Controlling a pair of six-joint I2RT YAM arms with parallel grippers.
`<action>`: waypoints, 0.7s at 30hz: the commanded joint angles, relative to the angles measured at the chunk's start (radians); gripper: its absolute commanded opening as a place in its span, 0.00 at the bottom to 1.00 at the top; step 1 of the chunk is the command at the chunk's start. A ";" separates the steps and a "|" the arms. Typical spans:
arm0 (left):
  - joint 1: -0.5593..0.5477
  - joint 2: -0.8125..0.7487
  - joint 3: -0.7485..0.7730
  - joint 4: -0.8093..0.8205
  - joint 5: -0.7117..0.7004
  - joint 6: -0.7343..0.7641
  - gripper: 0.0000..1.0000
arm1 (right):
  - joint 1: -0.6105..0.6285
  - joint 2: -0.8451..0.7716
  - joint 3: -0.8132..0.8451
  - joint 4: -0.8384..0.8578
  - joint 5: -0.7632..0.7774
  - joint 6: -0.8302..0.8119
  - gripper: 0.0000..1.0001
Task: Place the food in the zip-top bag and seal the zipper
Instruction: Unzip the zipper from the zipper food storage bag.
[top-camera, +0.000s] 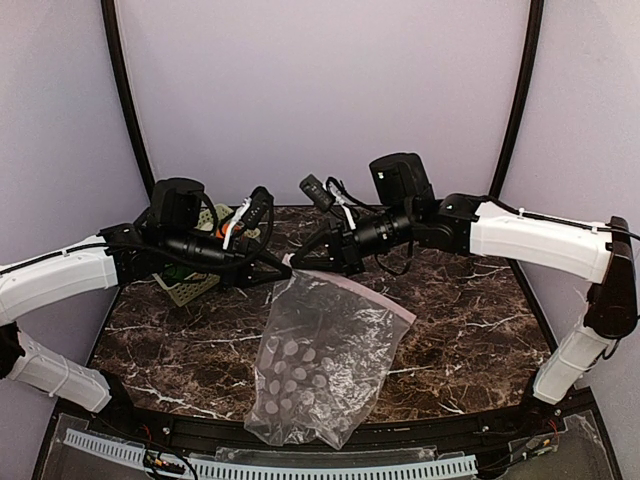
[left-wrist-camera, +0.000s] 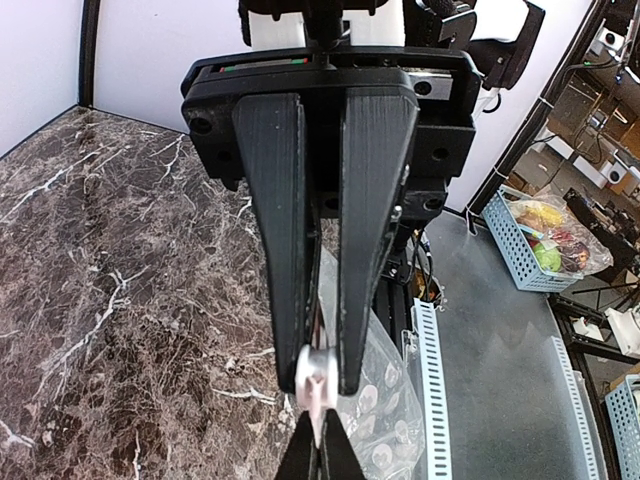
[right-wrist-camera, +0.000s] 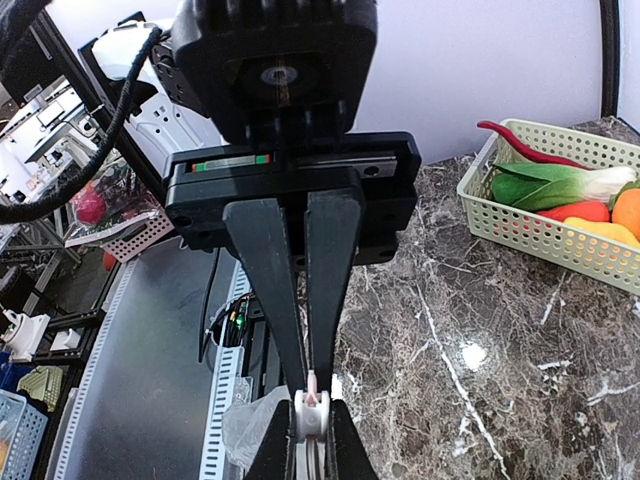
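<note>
Zip-top bag (top-camera: 310, 370) draped across the tabletop (top-camera: 470, 330) centre, its zipper (top-camera: 370, 295) end at 12 o'clock pinched by left pincer (left-wrist-camera: 320, 382) and right pincer (right-wrist-camera: 312, 405); toy food (right-wrist-camera: 550, 185) sat in pale green basket (right-wrist-camera: 540, 245) at 10 o'clock.

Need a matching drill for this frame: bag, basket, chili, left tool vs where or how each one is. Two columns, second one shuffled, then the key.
Column 1
1. zip-top bag
2. pale green basket
3. red chili
4. left tool

Column 2
A. lies inside the basket
B. shut on the bag's upper edge
C. stands at the far left of the table
D. clear with pale dots, held up by its upper edge

Pairs: 1-D, 2-C, 3-A, 4-B
</note>
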 joint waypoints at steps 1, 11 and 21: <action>0.008 -0.049 -0.006 0.005 -0.014 0.016 0.01 | -0.013 -0.026 -0.035 -0.071 0.002 0.010 0.00; 0.008 -0.055 -0.007 0.006 -0.019 0.016 0.01 | -0.018 -0.029 -0.054 -0.068 0.007 0.020 0.00; 0.009 -0.062 -0.008 0.005 -0.020 0.018 0.01 | -0.023 -0.031 -0.068 -0.068 0.013 0.023 0.00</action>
